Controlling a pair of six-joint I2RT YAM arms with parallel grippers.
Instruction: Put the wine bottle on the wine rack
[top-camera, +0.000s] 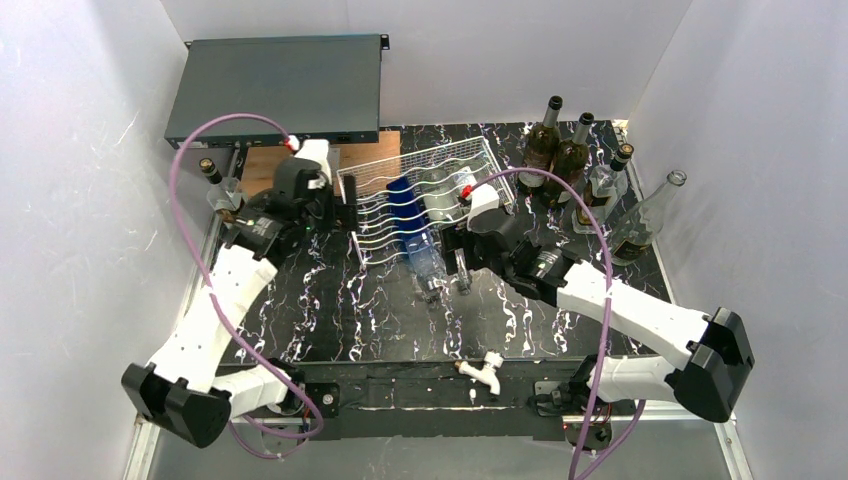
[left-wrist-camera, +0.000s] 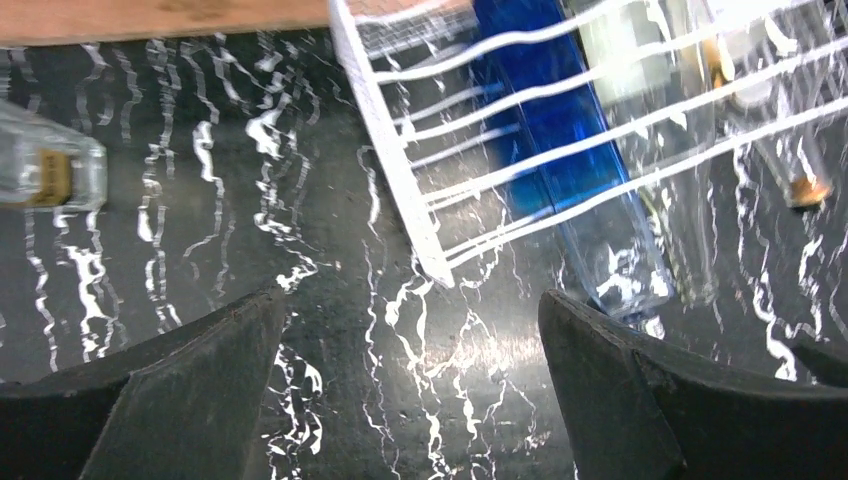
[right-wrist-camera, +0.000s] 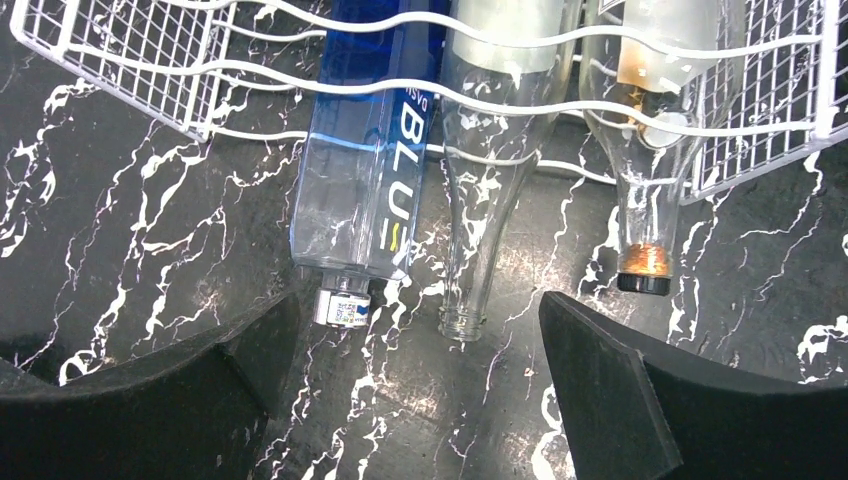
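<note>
The white wire wine rack (top-camera: 372, 180) lies on the black marbled table. Three bottles lie in its slots with necks sticking out the near side. They are a blue-and-clear bottle (right-wrist-camera: 365, 170), a clear wine bottle (right-wrist-camera: 475, 200) and a clear bottle with a dark cap (right-wrist-camera: 645, 170). My right gripper (right-wrist-camera: 418, 300) is open just in front of the first two necks, touching neither. My left gripper (left-wrist-camera: 408, 300) is open over bare table at the rack's left near corner (left-wrist-camera: 435, 268). Nothing sits between either pair of fingers.
Two dark bottles (top-camera: 543, 145) and two clear ones (top-camera: 640, 220) stand at the right. A bottle (top-camera: 222, 190) stands at the left edge. A dark grey flat box (top-camera: 275, 90) sits at the back left, with a wooden board (top-camera: 262, 170) beside it.
</note>
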